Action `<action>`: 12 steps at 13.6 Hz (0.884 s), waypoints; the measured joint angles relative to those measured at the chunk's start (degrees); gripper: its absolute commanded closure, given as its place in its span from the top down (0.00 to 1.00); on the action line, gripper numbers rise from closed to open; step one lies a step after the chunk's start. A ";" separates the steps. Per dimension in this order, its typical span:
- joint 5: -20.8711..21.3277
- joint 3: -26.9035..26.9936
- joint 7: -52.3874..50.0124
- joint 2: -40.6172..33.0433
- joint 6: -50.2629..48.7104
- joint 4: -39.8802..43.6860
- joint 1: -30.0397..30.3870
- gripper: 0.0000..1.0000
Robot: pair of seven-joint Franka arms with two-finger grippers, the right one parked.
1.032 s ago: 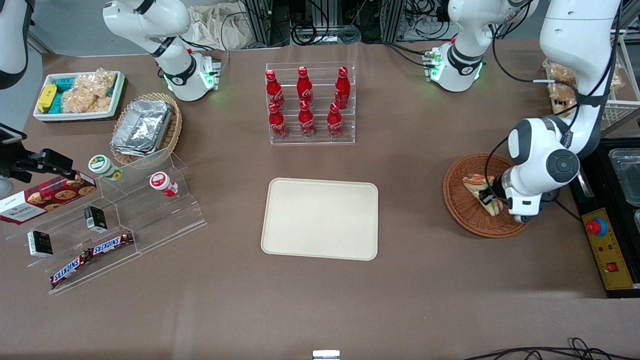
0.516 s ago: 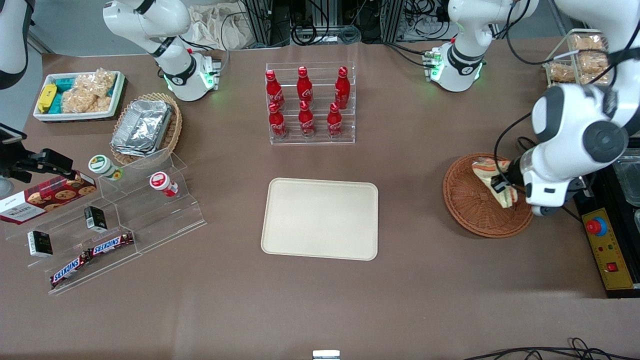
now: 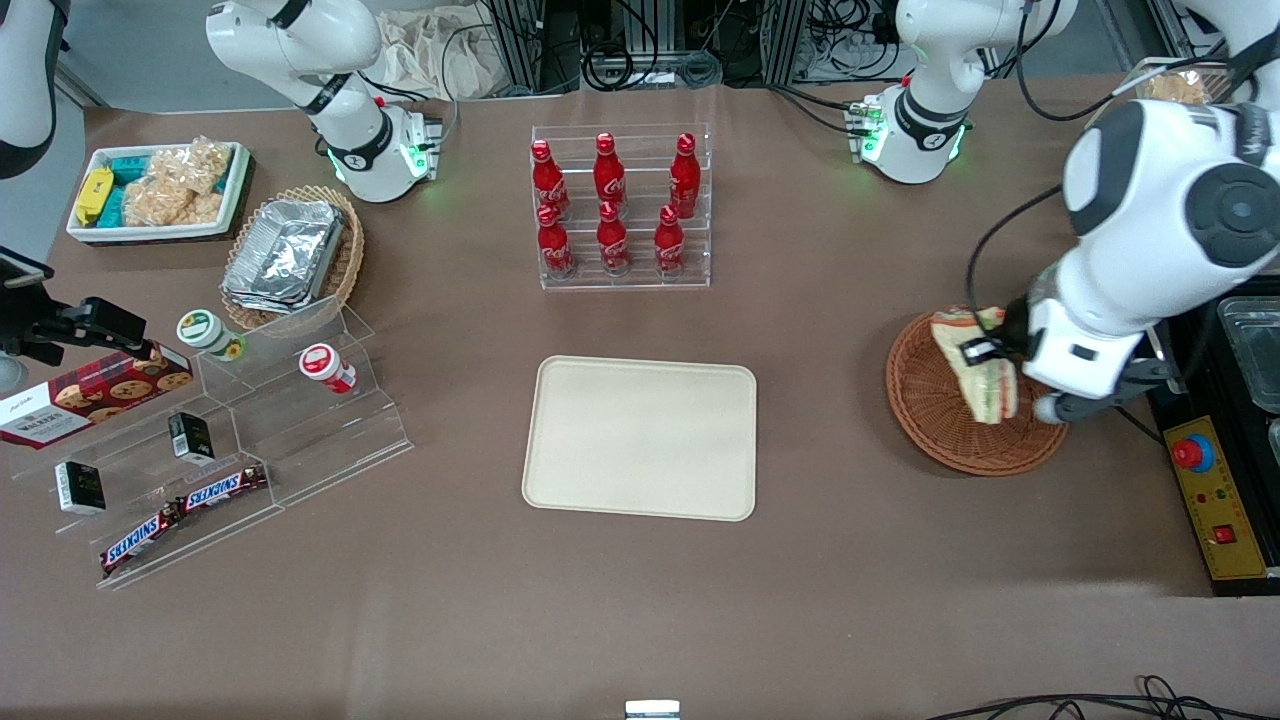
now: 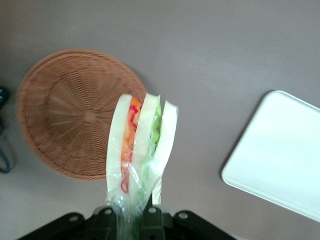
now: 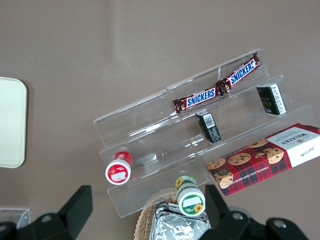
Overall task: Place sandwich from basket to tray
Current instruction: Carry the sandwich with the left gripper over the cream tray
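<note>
My gripper [image 3: 985, 352] hung above basket [image 3: 930, 400], fingers clamped on sandwich [image 3: 980, 375] by wrapper end; sandwich [image 4: 140, 145] dangled clear of basket [image 4: 75, 110], filling edge showing; pick judged done, basket now bare; tray [image 3: 640, 437] lay at roughly nine o'clock from basket, well apart, nothing on it; carry across bare table and set-down remained; grip on wrapper looked thin, swing possible.

Front view overlooks the table; both wrist views look downward.
</note>
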 measured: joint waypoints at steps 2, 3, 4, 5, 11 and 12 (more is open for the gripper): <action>-0.42 -4.54 0.19 1.89 1.02 0.50 -0.13 0.00; -0.42 -6.77 0.21 3.32 2.71 0.61 -0.20 0.00; -0.39 -8.75 0.23 5.04 5.06 0.69 -0.46 0.00; -0.06 -10.00 0.28 6.96 7.42 0.74 -1.30 0.00; 10.43 -10.84 -4.29 20.60 20.60 1.50 -11.67 0.00; 12.13 -10.84 -6.27 22.49 22.37 2.03 -12.72 0.00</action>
